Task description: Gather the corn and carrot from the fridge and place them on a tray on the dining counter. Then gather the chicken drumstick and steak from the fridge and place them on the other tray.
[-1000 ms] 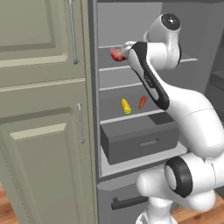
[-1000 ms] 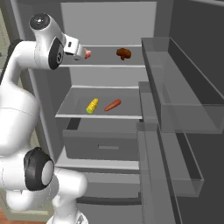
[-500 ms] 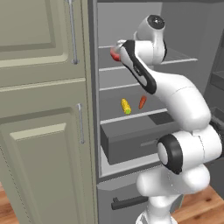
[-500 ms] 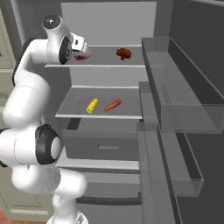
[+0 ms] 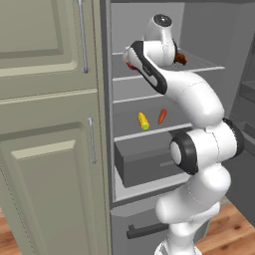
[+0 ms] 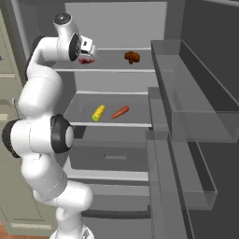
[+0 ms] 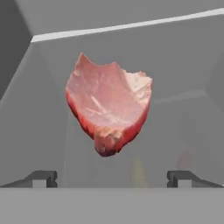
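Note:
A raw pink-red steak [image 7: 109, 105] lies on the fridge's top shelf [image 6: 112, 70], just ahead of my open gripper [image 7: 111, 178], and no finger touches it. From the base, the gripper [image 6: 88, 52] hovers right over the steak [image 6: 85, 60] at the shelf's left end. My arm hides most of the steak [image 5: 130, 65]. A brown chicken drumstick [image 6: 132, 57] rests farther right on the same shelf. One shelf down, the yellow corn [image 6: 98, 113] and the orange carrot [image 6: 120, 112] lie side by side.
The open fridge door [image 6: 196, 107] with its clear bins stands at the right. A grey drawer [image 5: 149, 162] juts out below the vegetable shelf. Tall green cabinet doors [image 5: 50, 124] border the fridge on the left.
My arm has swung left along the top shelf and brought the hand over the steak. The jaws have stayed open, and the food has not moved.

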